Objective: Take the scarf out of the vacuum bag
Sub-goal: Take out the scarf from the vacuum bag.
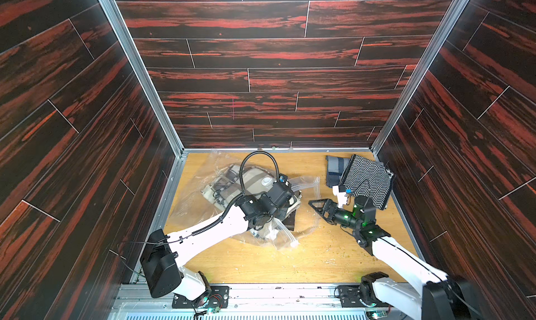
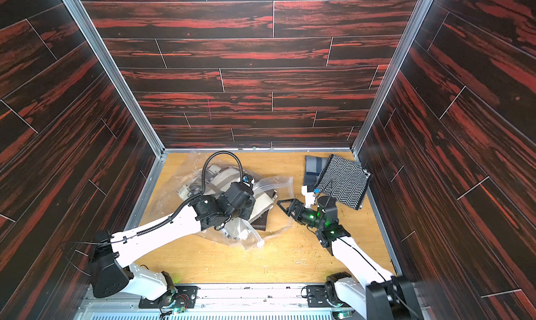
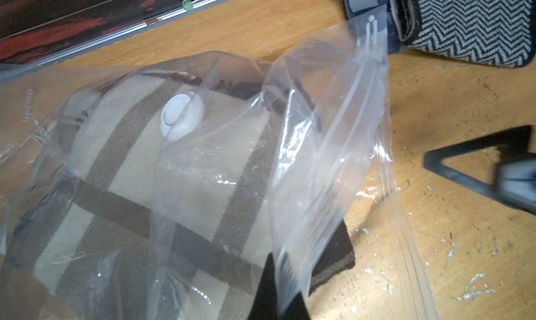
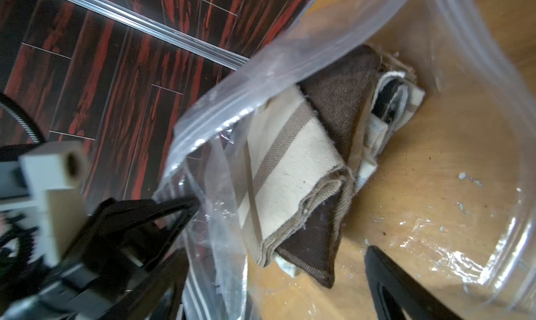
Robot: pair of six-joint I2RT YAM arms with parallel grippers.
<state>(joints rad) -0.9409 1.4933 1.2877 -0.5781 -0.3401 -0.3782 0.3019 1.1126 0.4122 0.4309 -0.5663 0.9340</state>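
Scarf (image 3: 130,164), cream with brown stripes, sits folded inside the vacuum bag (image 3: 327,147). The bag lies crumpled on the wooden table (image 1: 261,263), left of centre, with its round white valve (image 3: 182,115) facing up on top of the fabric. I see my left gripper (image 3: 271,278) closed on the bag's upper plastic layer near the zip edge. That layer is lifted, and the mouth gapes toward my right arm. In the right wrist view, the scarf's dark brown corner lies in that open mouth.

My right gripper (image 1: 319,211) has its jaws spread wide and holds nothing. Its fingertips are just beside the bag's mouth, and I cannot tell whether one finger touches the plastic. In the far right corner, well apart from the bag, a folded black-and-white herringbone cloth (image 1: 367,182) overlaps a folded grey-blue cloth (image 1: 333,167).
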